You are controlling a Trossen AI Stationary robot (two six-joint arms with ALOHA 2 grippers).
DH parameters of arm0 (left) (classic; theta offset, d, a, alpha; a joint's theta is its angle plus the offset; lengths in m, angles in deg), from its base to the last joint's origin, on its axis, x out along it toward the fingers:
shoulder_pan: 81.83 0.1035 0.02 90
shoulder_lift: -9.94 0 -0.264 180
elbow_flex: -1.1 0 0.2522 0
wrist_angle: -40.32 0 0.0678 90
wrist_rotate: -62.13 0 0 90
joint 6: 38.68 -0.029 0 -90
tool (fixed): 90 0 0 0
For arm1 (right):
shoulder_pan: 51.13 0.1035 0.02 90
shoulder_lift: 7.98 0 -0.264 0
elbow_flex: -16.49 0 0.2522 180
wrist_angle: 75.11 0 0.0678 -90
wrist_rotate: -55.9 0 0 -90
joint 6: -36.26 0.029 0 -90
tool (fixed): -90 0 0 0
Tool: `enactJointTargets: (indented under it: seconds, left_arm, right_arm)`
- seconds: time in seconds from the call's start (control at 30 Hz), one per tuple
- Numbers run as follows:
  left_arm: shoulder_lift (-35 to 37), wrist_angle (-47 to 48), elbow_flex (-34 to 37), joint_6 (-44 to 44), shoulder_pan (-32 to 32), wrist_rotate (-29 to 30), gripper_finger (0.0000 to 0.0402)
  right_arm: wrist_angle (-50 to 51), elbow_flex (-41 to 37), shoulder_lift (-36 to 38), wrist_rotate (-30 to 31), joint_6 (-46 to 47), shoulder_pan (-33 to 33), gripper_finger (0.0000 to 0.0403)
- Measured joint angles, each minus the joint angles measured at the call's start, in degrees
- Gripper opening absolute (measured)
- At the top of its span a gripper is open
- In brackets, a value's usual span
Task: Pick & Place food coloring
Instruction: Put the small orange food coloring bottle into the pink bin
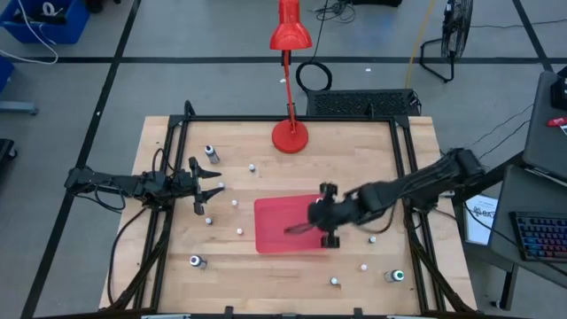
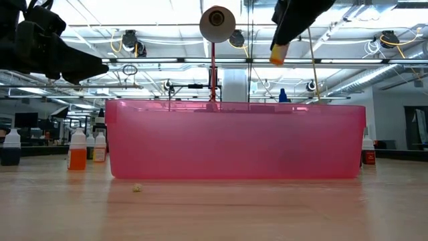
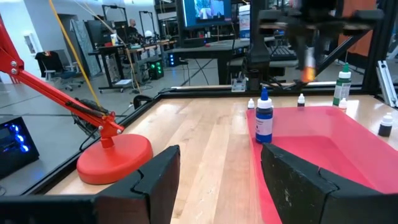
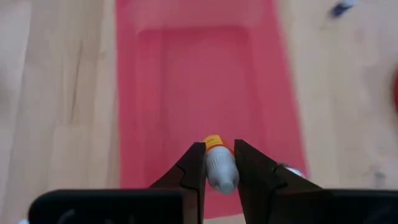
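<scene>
A small food coloring bottle (image 4: 219, 169) with a white cap and a yellow-orange body is in my shut right gripper (image 4: 217, 152), high above the red bin (image 1: 288, 226). In the low view the bottle's orange body shows well above the bin's rim (image 2: 234, 104). My left gripper (image 1: 210, 197) is open and empty above the table's left side, among loose white bottles (image 1: 235, 202). In its wrist view (image 3: 221, 168) a blue-filled bottle (image 3: 264, 118) stands by the bin's corner. My right gripper pinches the bottle near its white cap (image 4: 217, 177) between its two fingers, above the coloured body (image 4: 213, 142). The fingers come from above, slanting down. The bottle is lifted clear, and its orange bottom end sticks out past the fingertips and points down toward the bin.
A red desk lamp (image 1: 290, 133) stands at the table's far middle. Tiny white bottles (image 1: 363, 266) and grey vials (image 1: 211, 152) (image 1: 196, 261) (image 1: 396, 276) are scattered around the bin. More bottles stand left (image 2: 77, 150) and right (image 2: 368, 150) of the bin in the low view.
</scene>
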Motion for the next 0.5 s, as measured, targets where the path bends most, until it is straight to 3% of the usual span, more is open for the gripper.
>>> enactJointTargets:
  seconds: [0.17, 0.5]
  left_arm:
    - [-0.02, -0.01, 0.0, 0.0, 0.01, 0.0, 0.0225]
    - [-0.02, -0.01, 0.0, 0.0, 0.01, 0.0, 0.0225]
  right_arm:
    - [8.86, 7.15, -10.0, -0.16, -3.22, 1.55, 0.0051]
    - [3.23, 4.74, -16.27, -6.17, -5.91, 1.05, 0.0051]
